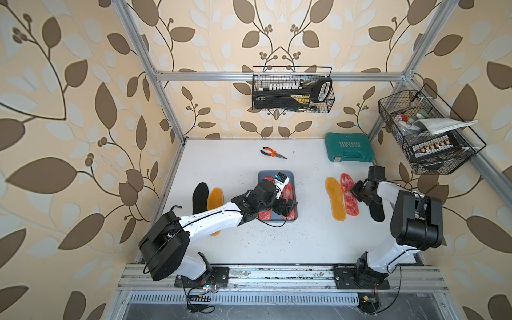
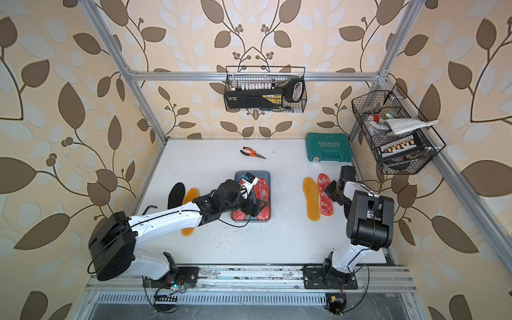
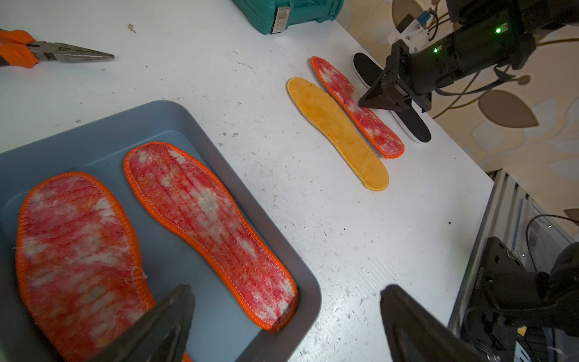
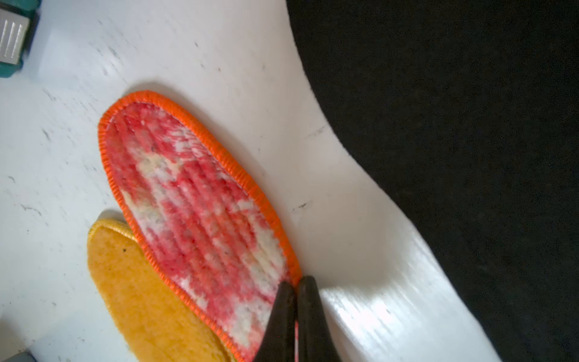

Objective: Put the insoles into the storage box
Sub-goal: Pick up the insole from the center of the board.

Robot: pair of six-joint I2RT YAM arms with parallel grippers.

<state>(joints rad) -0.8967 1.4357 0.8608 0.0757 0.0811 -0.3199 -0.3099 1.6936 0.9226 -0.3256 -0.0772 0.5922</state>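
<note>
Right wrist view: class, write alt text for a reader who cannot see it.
The right gripper is shut on the orange edging of a red-speckled insole on the white table. An orange-yellow insole lies against it, and a black insole lies apart on its other side.

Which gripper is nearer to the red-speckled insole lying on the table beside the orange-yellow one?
Right. The right gripper is shut on the edge of that red-speckled insole; the left gripper hangs open at the storage box.
</note>
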